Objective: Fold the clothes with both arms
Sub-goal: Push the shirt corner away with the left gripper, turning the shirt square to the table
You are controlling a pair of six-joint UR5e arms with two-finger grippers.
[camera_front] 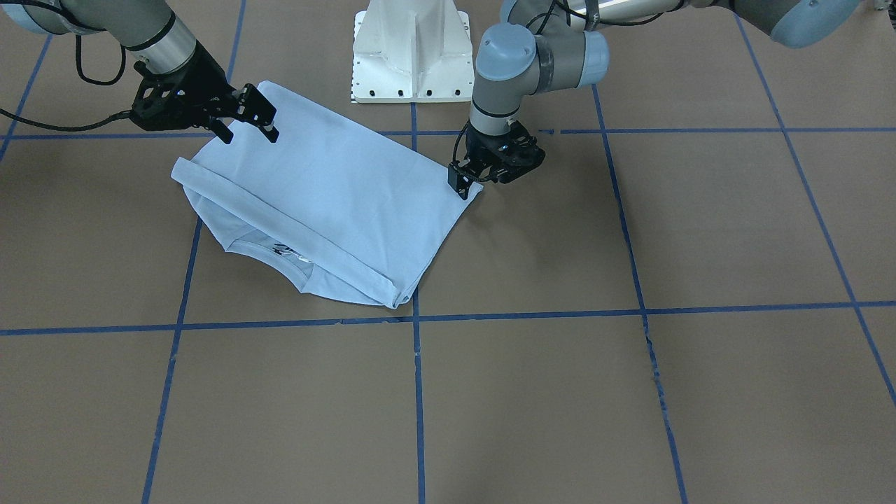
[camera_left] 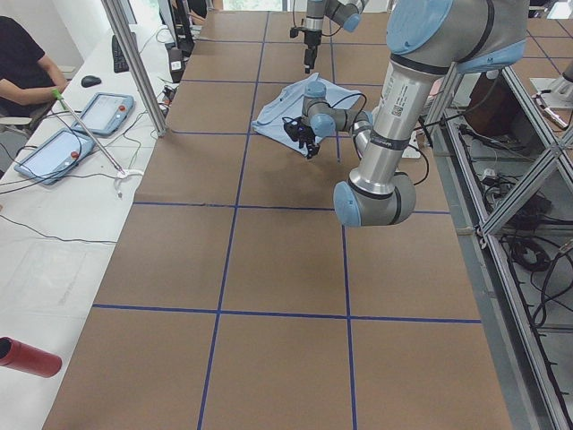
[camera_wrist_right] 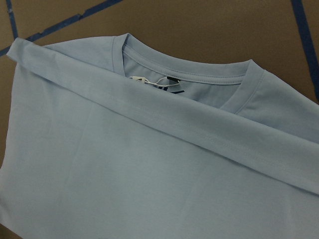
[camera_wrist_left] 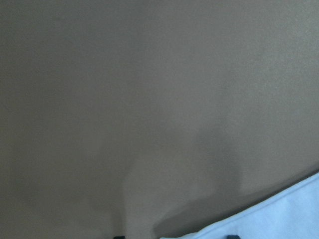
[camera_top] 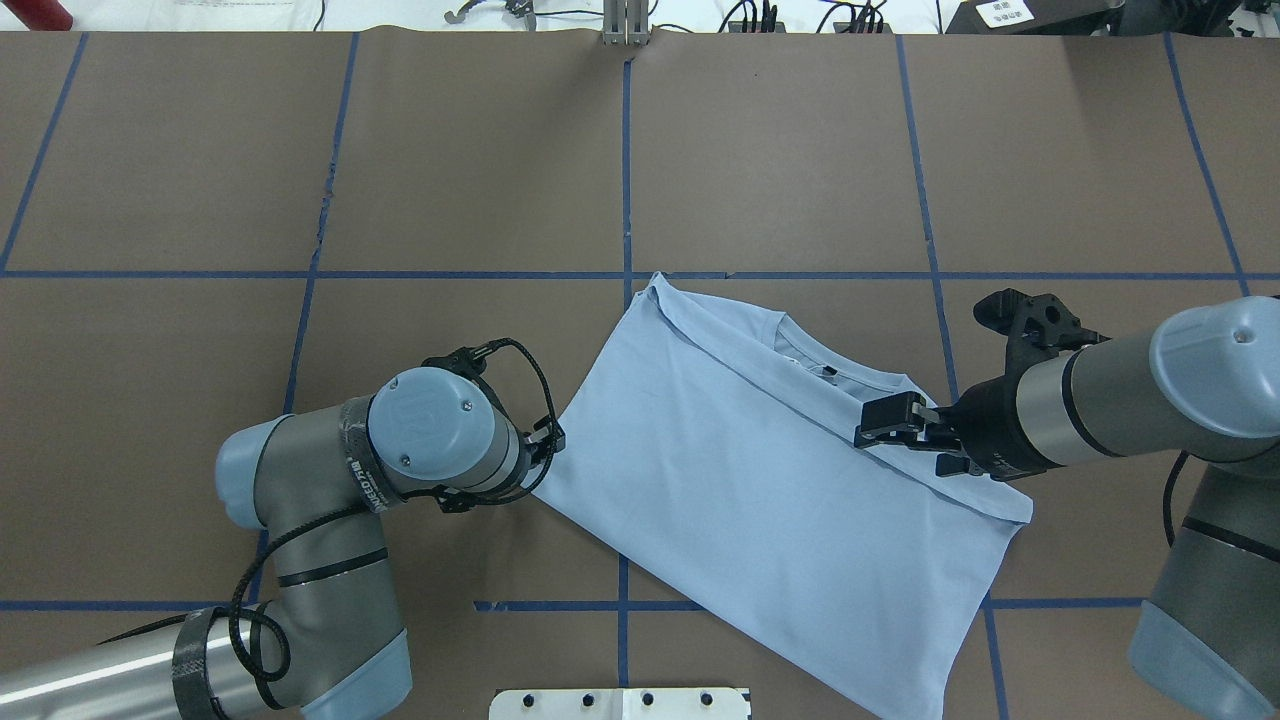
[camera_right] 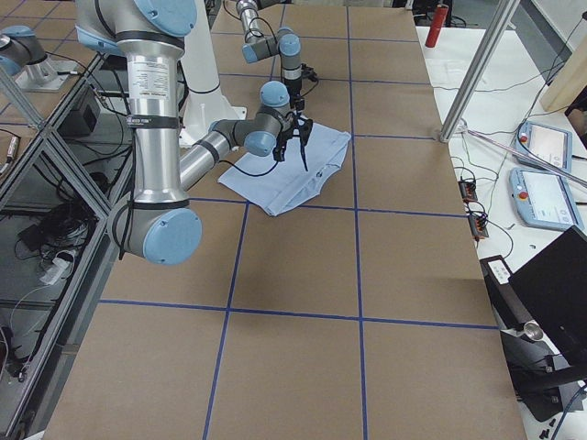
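Note:
The light blue T-shirt (camera_front: 329, 189) lies folded flat on the brown table, its collar and dark print (camera_front: 283, 248) peeking out along the folded edge. My left gripper (camera_front: 463, 185) stands low at the shirt's corner on the view's right, fingers apart and holding nothing; the left wrist view shows only table and a strip of shirt (camera_wrist_left: 294, 214). My right gripper (camera_front: 248, 126) hovers open well above the opposite end of the shirt (camera_top: 760, 470). In the right wrist view the collar (camera_wrist_right: 184, 69) and white neck tag (camera_wrist_right: 149, 82) show, but no fingers.
The white pedestal base (camera_front: 411, 56) stands just behind the shirt. Blue tape lines (camera_front: 416, 392) grid the table. A side table with tablets (camera_left: 54, 148), a seated person (camera_left: 22, 63) and a metal post (camera_left: 134, 63) line the far side.

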